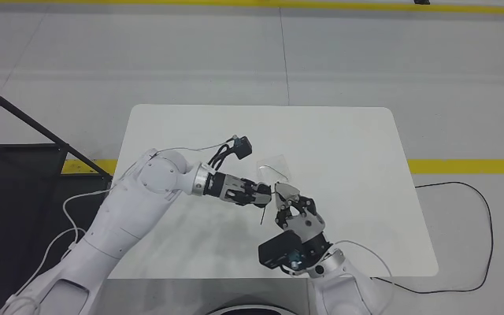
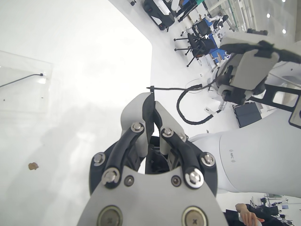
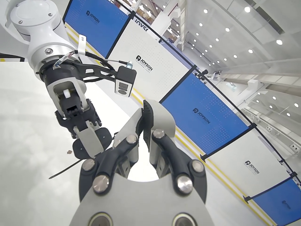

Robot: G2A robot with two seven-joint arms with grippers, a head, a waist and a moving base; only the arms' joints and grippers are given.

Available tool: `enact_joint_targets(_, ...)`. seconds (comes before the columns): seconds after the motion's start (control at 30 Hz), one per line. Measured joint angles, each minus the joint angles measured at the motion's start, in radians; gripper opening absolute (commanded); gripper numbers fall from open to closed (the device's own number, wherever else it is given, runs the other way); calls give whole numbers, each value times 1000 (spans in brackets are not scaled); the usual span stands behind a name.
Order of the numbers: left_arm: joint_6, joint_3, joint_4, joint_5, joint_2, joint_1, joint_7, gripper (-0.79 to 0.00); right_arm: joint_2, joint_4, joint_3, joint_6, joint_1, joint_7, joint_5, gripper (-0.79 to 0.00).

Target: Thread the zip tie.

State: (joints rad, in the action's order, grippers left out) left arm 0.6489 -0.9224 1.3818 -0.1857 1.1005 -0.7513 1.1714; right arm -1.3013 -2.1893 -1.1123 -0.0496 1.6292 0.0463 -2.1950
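Note:
A black zip tie (image 1: pixel 262 211) is pinched in my left gripper (image 1: pixel 265 191), which is shut on it above the table's middle. Its head (image 2: pixel 151 87) sticks out just past the fingertips (image 2: pixel 150 104), and the thin tail (image 3: pixel 63 171) hangs free below the left gripper (image 3: pixel 93 150). My right gripper (image 1: pixel 283 191) sits right beside the left one, almost touching it. The right gripper's pads (image 3: pixel 146 115) are pressed together, with nothing visible between them.
A clear plastic sheet (image 1: pixel 272 168) with a second black tie (image 2: pixel 23 79) on it lies on the white table (image 1: pixel 354 157) just behind the grippers. A small brown crumb (image 2: pixel 33 166) lies on the tabletop. Open tabletop lies to the right and rear.

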Motion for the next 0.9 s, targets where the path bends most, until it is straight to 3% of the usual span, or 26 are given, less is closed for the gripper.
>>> enact_joint_targets(0.27,61,-29,17,64,-6,-24,-94,-785,3,0,-2,-43,-5,-8,-8,-785)
enact_joint_targets(0.63,153,-89,105,285,-17,-111,-324,-785,5,0,-1,-33,-6,-13,-9,-785)
enact_joint_targets(0.9,147,-134,183,508,-21,-182,-505,-785,3,-1,0,11,-3,-18,4,-785)
